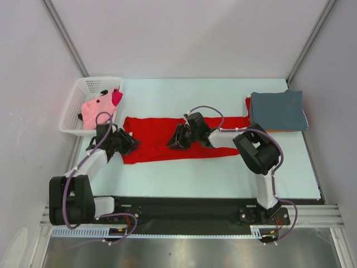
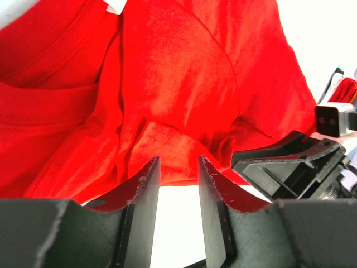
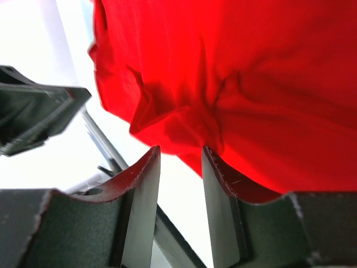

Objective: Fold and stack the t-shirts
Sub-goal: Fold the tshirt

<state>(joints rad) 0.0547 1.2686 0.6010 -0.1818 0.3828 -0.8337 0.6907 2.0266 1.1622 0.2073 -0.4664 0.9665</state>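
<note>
At the far left, a white basket holds a pink shirt, with a magenta shirt at its right edge. Just to the near right of the basket, the left gripper sits low at the left end of the red shirt. This shirt lies spread in a long band across the middle of the table. In the left wrist view the gripper's fingers stand apart with only bare table between them, and the red cloth lies just past their tips. Further right, the right gripper is over the middle of the red shirt, pointing left. Its jaws are also apart and hold nothing, with rumpled red cloth just beyond the tips. At the far right corner a folded grey-blue shirt lies flat, well apart from both grippers.
</note>
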